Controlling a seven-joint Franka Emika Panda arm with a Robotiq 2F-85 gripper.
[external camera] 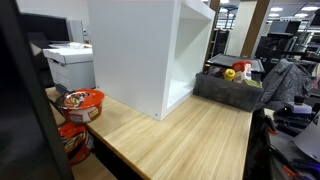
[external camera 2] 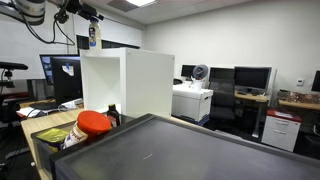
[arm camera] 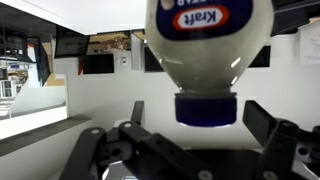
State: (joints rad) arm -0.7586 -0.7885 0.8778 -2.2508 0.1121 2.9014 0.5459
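Released, the pincer (arm camera: 197, 110) has its two dark fingers (arm camera: 137, 112) spread wide. They stand on either side of a Kraft bottle (arm camera: 205, 45) without clamping it. In the wrist view the bottle fills the upper middle of the picture: a pale, rounded body with a red and blue label, and a dark blue cap (arm camera: 207, 98) pointing toward the pincer's base. A clear gap shows between the cap and each finger. The wider body reaches about as far out as the fingers do, and that view does not show whether they graze it.

In an exterior view the bottle (external camera 2: 93, 38) sits high at the end of the arm, just over the top rear edge of a white open-fronted cabinet (external camera 2: 125, 85). Whether it rests on that top or hangs just above it I cannot tell.

The cabinet stands on a light wooden table (external camera: 190, 140). A red bowl (external camera: 80, 100) sits near the table's corner, well apart from the bottle. Behind the bowl is a white storage box (external camera: 70, 65). At the table's far end, beside the cabinet's open front, a grey bin (external camera: 215, 90) holds food items.
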